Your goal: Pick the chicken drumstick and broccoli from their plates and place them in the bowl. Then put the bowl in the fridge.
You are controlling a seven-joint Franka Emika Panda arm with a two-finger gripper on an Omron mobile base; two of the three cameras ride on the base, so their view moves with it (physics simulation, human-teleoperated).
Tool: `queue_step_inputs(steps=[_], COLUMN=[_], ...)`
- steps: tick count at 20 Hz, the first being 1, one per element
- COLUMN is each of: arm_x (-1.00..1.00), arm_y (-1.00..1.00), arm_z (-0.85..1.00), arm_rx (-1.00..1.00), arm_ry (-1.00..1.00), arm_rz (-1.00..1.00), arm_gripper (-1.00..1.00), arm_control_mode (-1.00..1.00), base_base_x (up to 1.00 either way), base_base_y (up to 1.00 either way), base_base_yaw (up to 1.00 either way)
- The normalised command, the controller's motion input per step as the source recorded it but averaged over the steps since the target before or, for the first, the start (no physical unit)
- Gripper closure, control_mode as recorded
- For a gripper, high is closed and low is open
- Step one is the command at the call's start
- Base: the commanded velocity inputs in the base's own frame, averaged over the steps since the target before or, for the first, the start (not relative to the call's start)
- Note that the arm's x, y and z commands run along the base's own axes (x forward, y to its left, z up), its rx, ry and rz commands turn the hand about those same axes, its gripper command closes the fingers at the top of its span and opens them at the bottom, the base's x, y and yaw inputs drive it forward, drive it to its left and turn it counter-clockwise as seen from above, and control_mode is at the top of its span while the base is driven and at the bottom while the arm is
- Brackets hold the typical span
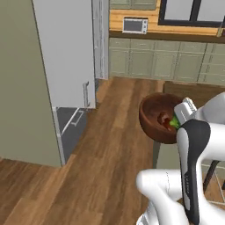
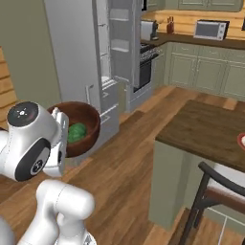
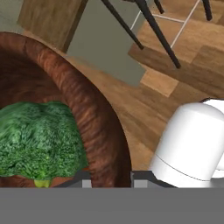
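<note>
Broccoli (image 3: 39, 140) sits closest in the hand view, lying inside the bowl (image 3: 94, 118) against its curved brown wall. At the bottom of that view the pincer (image 3: 111, 181) has its 2 dark tips on either side of the bowl's rim, clamped on it. From the left base view, the bowl (image 1: 154, 116) hangs in the air above the wooden floor (image 1: 110, 149), tilted toward the camera, with the chicken drumstick (image 1: 165, 121) showing reddish beside a sliver of green inside. From the right base view, the bowl (image 2: 86, 122) is held beside the arm's white wrist, near the fridge (image 2: 79, 52), whose upper door (image 2: 122, 38) stands open to pale shelves. To the right stands a dark-topped worktop (image 2: 206, 129) with a chair (image 2: 215, 196) near it, and a microwave (image 2: 210, 29) rests on the far counter.
</note>
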Motion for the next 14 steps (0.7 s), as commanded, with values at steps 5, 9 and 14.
queue_step_inputs(steps=[5,9,14], arm_x=[0.0,0.0,0.0], arm_y=[0.0,0.0,0.0], arm_z=[0.0,0.0,0.0], arm_rx=[0.0,0.0,0.0], arm_ry=[0.0,0.0,0.0], arm_rz=[0.0,0.0,0.0], arm_gripper=[1.0,1.0,1.0], arm_control_mode=[1.0,1.0,1.0], base_base_x=[0.8,0.96,0.81], base_base_y=[0.61,0.78,0.31], base_base_yaw=[-0.46,-0.41,-0.34])
